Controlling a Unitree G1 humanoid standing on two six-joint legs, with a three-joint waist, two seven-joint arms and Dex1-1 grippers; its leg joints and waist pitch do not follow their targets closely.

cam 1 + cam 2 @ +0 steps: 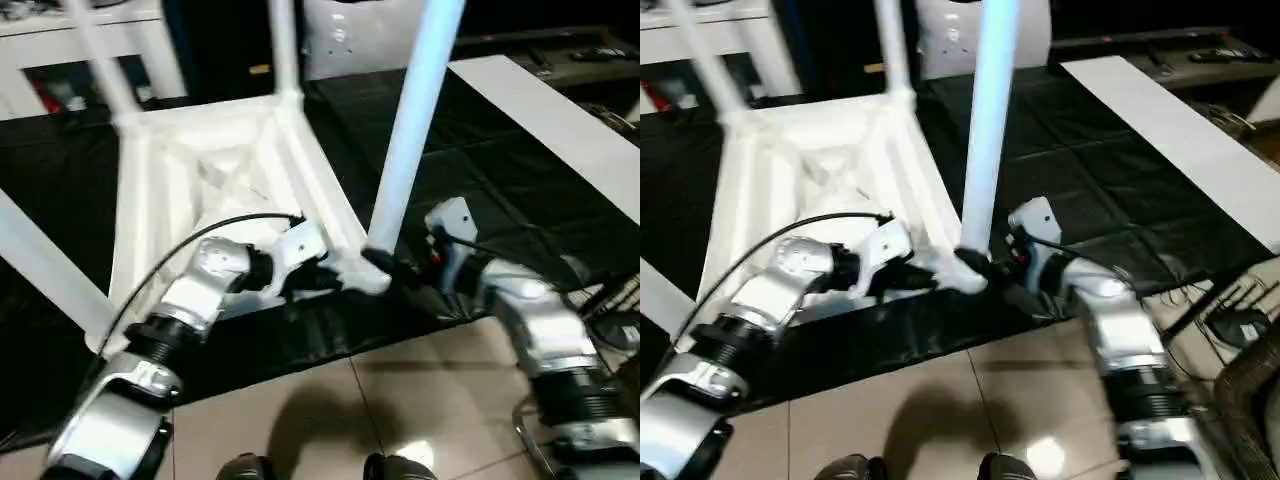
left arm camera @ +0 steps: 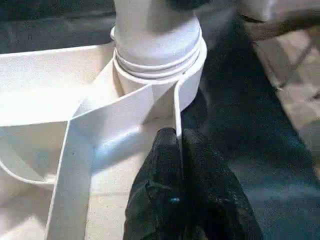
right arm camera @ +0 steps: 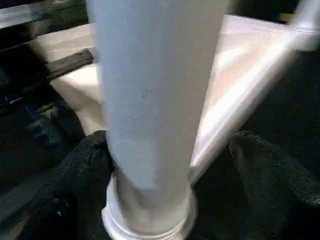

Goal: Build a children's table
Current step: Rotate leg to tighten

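The white table top (image 1: 230, 160) lies upside down on a black cloth, its X-ribs facing up. Legs stand in its corner sockets: a near-right leg (image 1: 410, 130), a far-right leg (image 1: 285, 50), a far-left leg (image 1: 105, 70), and a near-left leg (image 1: 40, 265). My left gripper (image 1: 325, 279) is shut on the thin rim wall (image 2: 176, 107) beside the near-right socket (image 2: 165, 85). My right gripper (image 1: 385, 265) is open at the base of the near-right leg (image 3: 150, 100). Its fingers (image 3: 80, 175) stand on either side of the leg just above the collar.
The black cloth (image 1: 480, 170) covers the floor under the table; beige tiles (image 1: 400, 400) begin at its near edge. A long white board (image 1: 560, 120) lies at the right. White furniture (image 1: 60, 40) stands at the far left. A dark wire frame (image 1: 1240, 330) sits near my right forearm.
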